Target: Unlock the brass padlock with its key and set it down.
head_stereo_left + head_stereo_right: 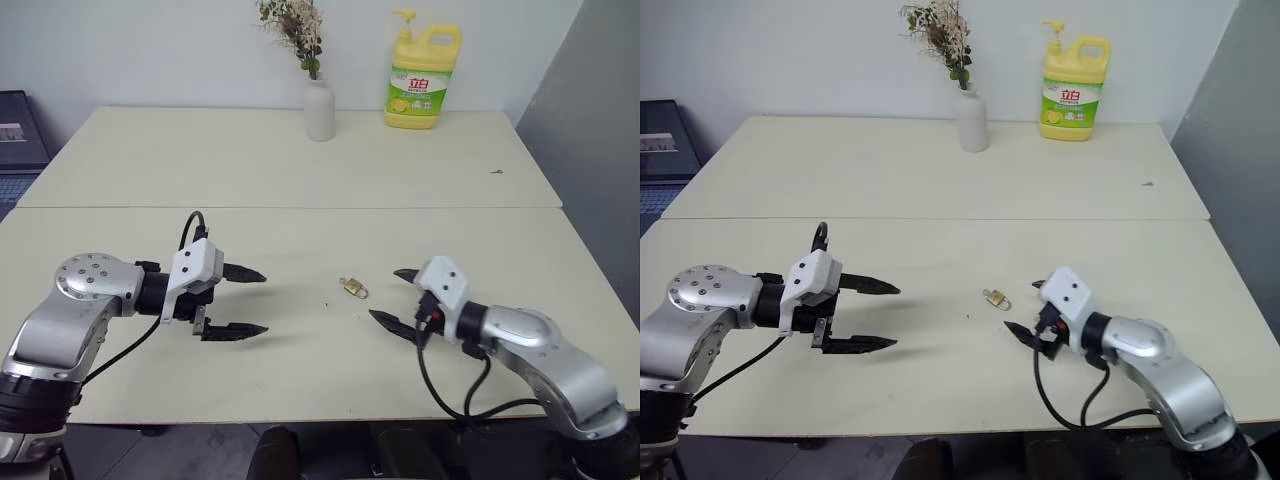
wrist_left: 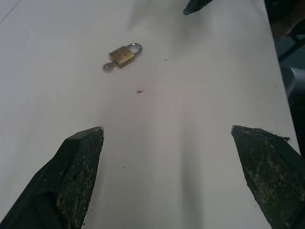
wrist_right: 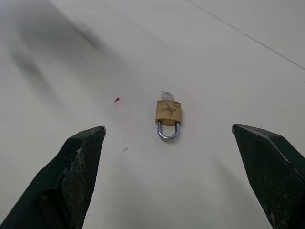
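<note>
**Operator:** Left eye view, read from left to right. My left gripper [image 1: 255, 302] hangs over the tabletop [image 1: 300, 160] with its jaws spread wide and nothing between them, the tips aimed toward the middle. Next comes the brass padlock [image 1: 353, 288], lying flat on the tabletop between the two arms and touched by neither. Last, my right gripper [image 1: 393, 296], jaws likewise released and empty, sits just beside the padlock.

**Observer:** Which arm is nearer, and how does the padlock lie?

**Operator:** The right, by my judgement; the left is well apart from it. In the right wrist view the padlock [image 3: 168, 114] sits centred ahead of the open jaws. Its long axis runs along the line of approach: shackle [image 3: 168, 132] toward me, key [image 3: 166, 96] projecting from the far end of the body.

**Observer:** And from the other side?

**Operator:** The left wrist view shows the padlock [image 2: 123, 56] far ahead and off to one side of those jaws, axis slanted across them. I would expect the right jaws to close across the brass body's width, leaving the key end free for the left. The shackle appears closed, so unlocking is not yet done.
</note>
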Controlling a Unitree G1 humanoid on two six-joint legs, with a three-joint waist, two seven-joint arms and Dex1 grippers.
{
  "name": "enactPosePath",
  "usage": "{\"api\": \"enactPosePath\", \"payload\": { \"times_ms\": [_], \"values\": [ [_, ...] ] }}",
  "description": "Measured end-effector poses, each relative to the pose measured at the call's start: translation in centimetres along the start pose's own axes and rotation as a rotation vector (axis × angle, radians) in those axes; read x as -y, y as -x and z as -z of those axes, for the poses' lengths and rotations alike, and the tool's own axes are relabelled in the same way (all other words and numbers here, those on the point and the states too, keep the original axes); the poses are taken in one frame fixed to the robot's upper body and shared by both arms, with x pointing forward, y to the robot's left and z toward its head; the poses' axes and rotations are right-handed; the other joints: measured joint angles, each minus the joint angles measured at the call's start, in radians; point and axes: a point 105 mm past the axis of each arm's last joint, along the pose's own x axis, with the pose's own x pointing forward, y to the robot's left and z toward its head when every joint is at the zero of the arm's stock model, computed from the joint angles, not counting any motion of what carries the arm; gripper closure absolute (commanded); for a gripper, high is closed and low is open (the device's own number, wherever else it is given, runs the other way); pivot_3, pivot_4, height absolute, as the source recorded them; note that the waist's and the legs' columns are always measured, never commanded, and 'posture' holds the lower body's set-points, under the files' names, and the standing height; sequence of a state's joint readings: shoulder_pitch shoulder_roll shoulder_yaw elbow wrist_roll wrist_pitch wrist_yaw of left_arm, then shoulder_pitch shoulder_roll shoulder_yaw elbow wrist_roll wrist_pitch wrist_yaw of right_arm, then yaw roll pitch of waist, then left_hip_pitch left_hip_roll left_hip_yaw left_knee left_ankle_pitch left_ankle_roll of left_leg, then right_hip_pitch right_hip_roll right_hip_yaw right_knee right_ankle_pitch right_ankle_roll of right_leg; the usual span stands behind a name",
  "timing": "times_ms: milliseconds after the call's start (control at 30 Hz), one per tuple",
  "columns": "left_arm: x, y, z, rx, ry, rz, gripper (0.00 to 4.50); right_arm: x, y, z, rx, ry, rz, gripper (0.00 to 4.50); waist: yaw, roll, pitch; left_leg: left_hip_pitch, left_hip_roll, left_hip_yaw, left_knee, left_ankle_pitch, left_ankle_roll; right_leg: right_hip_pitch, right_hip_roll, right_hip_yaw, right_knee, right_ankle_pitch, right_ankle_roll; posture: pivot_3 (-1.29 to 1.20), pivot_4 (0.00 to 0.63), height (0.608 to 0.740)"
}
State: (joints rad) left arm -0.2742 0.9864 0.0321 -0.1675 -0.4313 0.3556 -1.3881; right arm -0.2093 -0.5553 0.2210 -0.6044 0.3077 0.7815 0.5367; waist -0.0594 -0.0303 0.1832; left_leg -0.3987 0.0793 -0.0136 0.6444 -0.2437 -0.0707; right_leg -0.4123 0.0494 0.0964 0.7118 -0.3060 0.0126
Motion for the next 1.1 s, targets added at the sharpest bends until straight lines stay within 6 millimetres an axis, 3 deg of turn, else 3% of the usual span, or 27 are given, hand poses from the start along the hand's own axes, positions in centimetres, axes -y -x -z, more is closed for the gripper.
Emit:
{"api": "enactPosePath", "payload": {
  "times_ms": [167, 300, 533, 867, 1067, 1100],
  "values": [
    [-0.1, 0.0, -0.7, 0.000, -0.025, 0.000, 0.00, -0.6, -2.4, 0.3, -0.021, -0.034, 0.013, 0.04, 0.001, 0.000, 0.000, -0.001, 0.000, 0.000, 0.000, 0.000, 0.000, -0.001, 0.000, 0.000, 0.000, 0.000, 0.000, 0.00, 0.150, 0.740],
    [-0.2, -0.2, -0.6, -0.009, -0.032, -0.010, 0.00, -0.3, -3.9, 2.1, -0.073, -0.076, 0.067, 0.04, 0.001, 0.000, 0.000, -0.002, 0.000, 0.000, 0.000, 0.000, 0.000, -0.002, 0.000, 0.000, 0.000, 0.000, 0.000, 0.00, 0.150, 0.740],
    [-0.1, -0.4, -0.5, -0.013, -0.033, -0.009, 0.00, 0.3, -4.9, 2.9, -0.076, -0.080, 0.122, 0.04, 0.002, 0.000, 0.000, -0.002, 0.000, 0.001, 0.000, 0.000, 0.000, -0.002, 0.000, 0.000, 0.001, 0.000, 0.000, 0.00, 0.150, 0.740],
    [0.0, -1.0, -0.6, -0.014, -0.052, 0.015, 0.00, 0.3, -6.8, 2.4, -0.051, -0.047, 0.078, 0.04, -0.001, 0.000, 0.000, -0.001, 0.000, 0.000, 0.000, 0.000, 0.000, -0.002, 0.000, 0.000, 0.002, 0.000, 0.000, 0.00, 0.150, 0.740],
    [0.0, -1.0, -0.6, -0.014, -0.056, 0.014, 0.00, 0.3, -6.9, 2.4, -0.051, -0.040, 0.075, 0.04, -0.001, 0.000, 0.000, -0.001, 0.000, 0.000, 0.000, 0.000, 0.000, -0.002, 0.000, 0.000, 0.002, 0.000, 0.000, 0.00, 0.150, 0.740],
    [0.0, -1.0, -0.6, -0.013, -0.056, 0.014, 0.00, 0.3, -6.9, 2.4, -0.051, -0.039, 0.074, 0.41, -0.001, 0.000, 0.000, -0.001, 0.000, 0.000, 0.000, 0.000, 0.000, -0.002, 0.000, 0.000, 0.002, 0.000, 0.000, 0.00, 0.150, 0.740]
  ]
}}
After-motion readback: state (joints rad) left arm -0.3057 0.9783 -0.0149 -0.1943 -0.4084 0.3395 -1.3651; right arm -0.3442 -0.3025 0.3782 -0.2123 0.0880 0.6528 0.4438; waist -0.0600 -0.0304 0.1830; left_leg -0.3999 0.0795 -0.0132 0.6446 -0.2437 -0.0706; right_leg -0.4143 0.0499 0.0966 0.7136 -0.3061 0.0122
